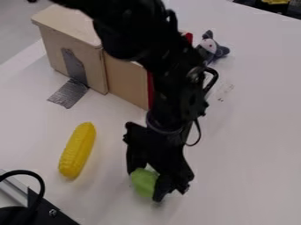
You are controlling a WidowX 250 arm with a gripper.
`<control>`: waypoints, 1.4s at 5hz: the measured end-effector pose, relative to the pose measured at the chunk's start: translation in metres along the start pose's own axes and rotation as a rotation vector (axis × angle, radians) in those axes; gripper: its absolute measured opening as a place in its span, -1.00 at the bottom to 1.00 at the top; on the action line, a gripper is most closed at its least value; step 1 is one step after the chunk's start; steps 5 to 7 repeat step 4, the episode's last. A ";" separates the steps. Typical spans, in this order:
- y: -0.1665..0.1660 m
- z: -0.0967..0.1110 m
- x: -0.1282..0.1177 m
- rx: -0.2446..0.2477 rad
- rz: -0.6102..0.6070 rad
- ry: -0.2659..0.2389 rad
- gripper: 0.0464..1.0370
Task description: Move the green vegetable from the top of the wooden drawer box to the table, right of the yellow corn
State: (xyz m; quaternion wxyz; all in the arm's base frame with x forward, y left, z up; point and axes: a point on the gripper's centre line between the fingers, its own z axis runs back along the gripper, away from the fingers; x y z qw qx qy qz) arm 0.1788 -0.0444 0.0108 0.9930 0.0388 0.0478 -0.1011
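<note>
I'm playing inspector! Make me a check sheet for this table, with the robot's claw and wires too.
Surface: white table, small dark marks right of the arm.
Things at the claw: green object; can't tell if it touches the table.
Clutter: yellow toy corn lying down; wooden box with silver tape running onto the table; gray plush toy behind the arm.
Claw: pointing down, closed around the green object.
Cables: thin black loop beside the arm; thicker black cable curving at lower left.
Surroundings: gray floor at upper left.
</note>
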 end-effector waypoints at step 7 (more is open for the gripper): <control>0.001 0.038 -0.019 -0.030 0.060 -0.096 0.93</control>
